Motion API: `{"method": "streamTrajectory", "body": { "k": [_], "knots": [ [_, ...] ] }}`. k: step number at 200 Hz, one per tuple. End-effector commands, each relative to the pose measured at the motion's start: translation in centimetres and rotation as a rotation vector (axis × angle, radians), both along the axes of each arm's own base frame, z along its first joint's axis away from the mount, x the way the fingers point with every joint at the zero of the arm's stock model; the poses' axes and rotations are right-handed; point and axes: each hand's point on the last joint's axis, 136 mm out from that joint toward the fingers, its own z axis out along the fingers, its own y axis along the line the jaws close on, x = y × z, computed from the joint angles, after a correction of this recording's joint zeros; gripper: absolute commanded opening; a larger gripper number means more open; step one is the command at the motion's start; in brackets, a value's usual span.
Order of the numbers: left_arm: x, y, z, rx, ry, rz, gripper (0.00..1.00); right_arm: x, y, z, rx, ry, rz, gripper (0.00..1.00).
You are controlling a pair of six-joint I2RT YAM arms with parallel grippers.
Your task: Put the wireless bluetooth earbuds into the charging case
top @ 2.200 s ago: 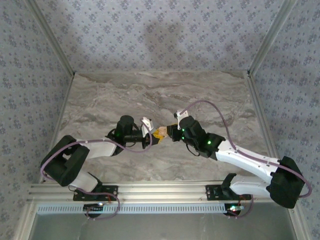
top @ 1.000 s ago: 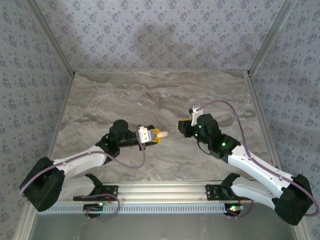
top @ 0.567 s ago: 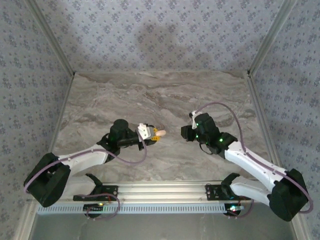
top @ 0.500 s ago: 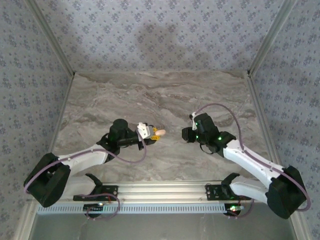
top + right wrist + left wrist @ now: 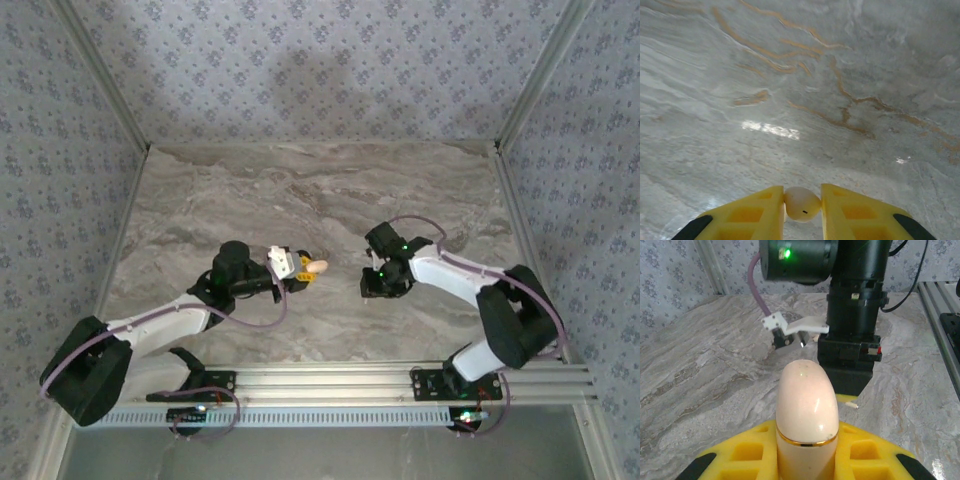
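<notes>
1. Grey veined marble surface [image 5: 300,190], with patterned blue-grey walls on three sides.
2. Left jaws: closed on the pale beige-pink glossy rounded charging case [image 5: 807,410], which has a thin gold band. The case sticks out forward from between the yellow pads, clear of the surface.
3. Right jaws: pinched on a small pale cream rounded piece [image 5: 802,203] with a tiny dark mark, seated right between the tips. Only bare marble lies below. I judge it to be an earbud, but cannot be sure.
4. Change: a couple of seconds back, both sets of jaws met tip to tip at the case. They have since drawn apart. The left has kept its hold on the case. The right arm [image 5: 854,315] has folded back and turned its wrist, so its jaws now point down at the surface, apart from the case.
5. Meaning: no insertion is under way. The case looks shut, with no open wells visible. The pinched piece is away from the case and would have to come back to it before the task advances.
</notes>
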Motion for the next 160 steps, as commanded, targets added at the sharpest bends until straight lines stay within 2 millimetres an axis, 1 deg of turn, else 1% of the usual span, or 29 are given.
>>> {"method": "streamTrajectory", "body": {
  "k": [1,22,37,44,60,73,90,99,114,121,124,136,148,160],
  "knots": [
    [-0.6,0.2,0.3,-0.015,0.014,-0.023,0.07,-1.3,-1.0,-0.6,-0.071,0.100,0.036,0.28],
    [-0.6,0.2,0.2,-0.015,0.021,-0.021,0.07,-1.2,-1.0,-1.3,-0.100,0.122,0.052,0.29],
    [-0.7,0.2,0.1,-0.013,0.025,-0.020,0.07,-1.1,-1.0,-1.5,-0.104,0.125,0.053,0.32],
    [-0.7,0.2,0.2,-0.014,0.024,-0.020,0.07,-1.0,-0.9,-1.5,-0.102,0.121,0.054,0.35],
    [-0.6,0.3,0.1,-0.011,0.027,-0.017,0.07,-0.9,-0.9,-1.2,-0.105,0.110,0.053,0.45],
    [-0.6,0.3,0.1,-0.011,0.028,-0.016,0.07,-0.6,-1.0,-0.6,-0.106,0.090,0.051,0.48],
    [-0.6,0.4,0.0,-0.012,0.034,-0.013,0.07,0.2,-1.0,1.4,-0.095,0.015,0.043,0.49],
    [-0.5,0.4,0.0,-0.014,0.037,-0.011,0.07,0.5,-0.5,3.1,-0.059,-0.044,0.051,0.48],
    [-0.4,0.4,0.1,-0.018,0.042,-0.009,0.07,0.8,1.9,6.4,0.073,-0.159,0.086,0.46],
    [-0.4,0.3,0.1,-0.020,0.043,-0.009,0.07,0.4,3.3,7.9,0.155,-0.206,0.113,0.45],
    [-0.3,0.4,0.1,-0.021,0.043,-0.008,0.07,0.6,4.1,8.7,0.199,-0.238,0.121,0.45],
    [-0.3,0.3,0.2,-0.025,0.047,-0.009,0.07,0.0,6.2,11.2,0.328,-0.319,0.156,0.43],
    [-0.3,0.3,0.3,-0.029,0.051,-0.010,0.07,-0.7,7.3,12.8,0.386,-0.385,0.197,0.43],
    [-0.2,0.3,0.3,-0.034,0.058,-0.010,0.07,-1.0,7.6,13.9,0.380,-0.454,0.235,0.42]
  ]
}}
